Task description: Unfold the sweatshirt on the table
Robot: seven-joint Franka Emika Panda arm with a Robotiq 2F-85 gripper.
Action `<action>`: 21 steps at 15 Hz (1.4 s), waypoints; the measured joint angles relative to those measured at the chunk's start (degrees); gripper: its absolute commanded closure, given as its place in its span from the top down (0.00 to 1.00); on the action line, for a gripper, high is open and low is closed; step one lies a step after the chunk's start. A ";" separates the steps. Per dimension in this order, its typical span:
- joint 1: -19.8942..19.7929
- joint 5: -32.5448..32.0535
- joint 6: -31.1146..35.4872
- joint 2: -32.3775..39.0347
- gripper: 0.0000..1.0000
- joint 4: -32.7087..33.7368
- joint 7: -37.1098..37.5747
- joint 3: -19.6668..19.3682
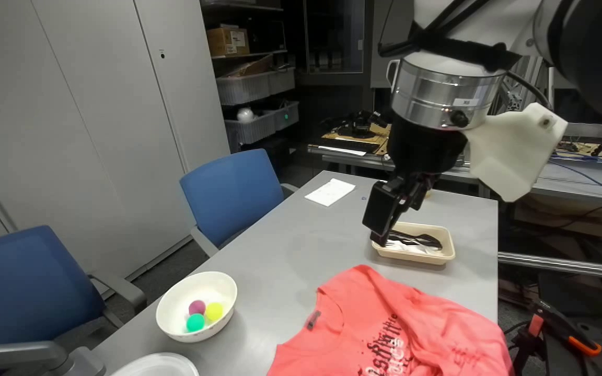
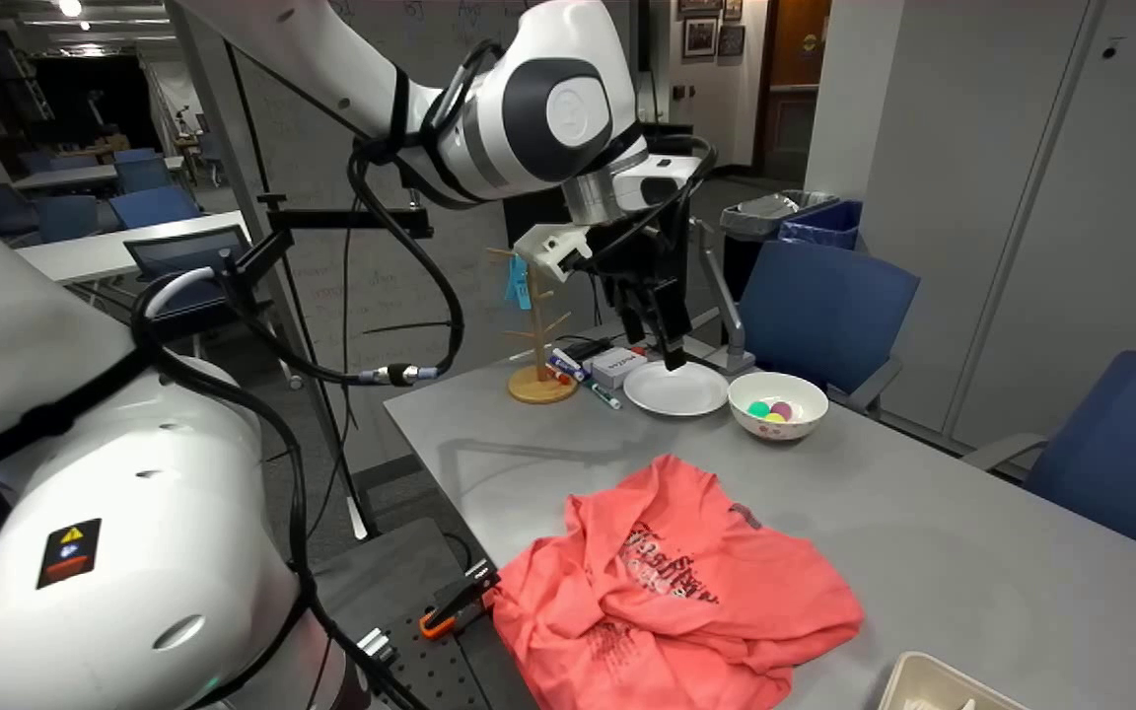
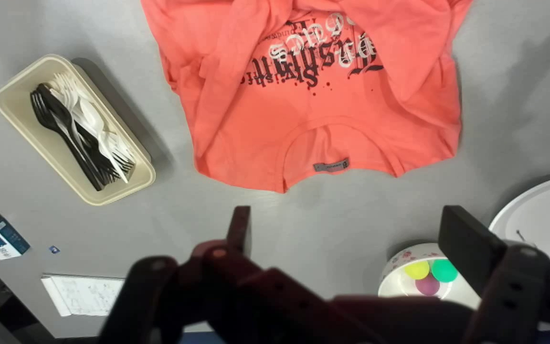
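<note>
The coral-red sweatshirt [image 1: 343,326] lies bunched on the grey table [image 1: 275,256]. It also shows in an exterior view [image 2: 726,582] and in the wrist view [image 3: 322,107]. Its neckline and grey label face the middle of the table and lie fairly flat. The printed chest is partly covered by folds, and the body and sleeves are heaped toward the robot's side. My gripper [image 3: 346,229] is open and empty. It is held well above the table, apart from the sweatshirt, and also shows in both exterior views [image 1: 397,222] [image 2: 655,345].
A cutlery tray [image 1: 411,256] stands beside the sweatshirt. A white bowl [image 2: 775,429] with coloured balls and a white plate [image 2: 676,390] stand on its other side. A wooden stand [image 2: 540,385] and markers are near the table end. A clamp [image 2: 460,602] sits at the table edge.
</note>
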 measured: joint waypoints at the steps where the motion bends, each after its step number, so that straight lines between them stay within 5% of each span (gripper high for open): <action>1: 0.00 0.00 0.00 0.00 1.00 0.00 0.00 0.00; 9: 1.11 0.53 -0.22 0.15 1.00 0.00 -0.25 -1.08; 15: 2.77 0.05 -1.46 15.10 1.00 13.67 4.52 1.41; 21: 4.52 0.15 -1.90 17.96 1.00 15.10 4.52 -0.49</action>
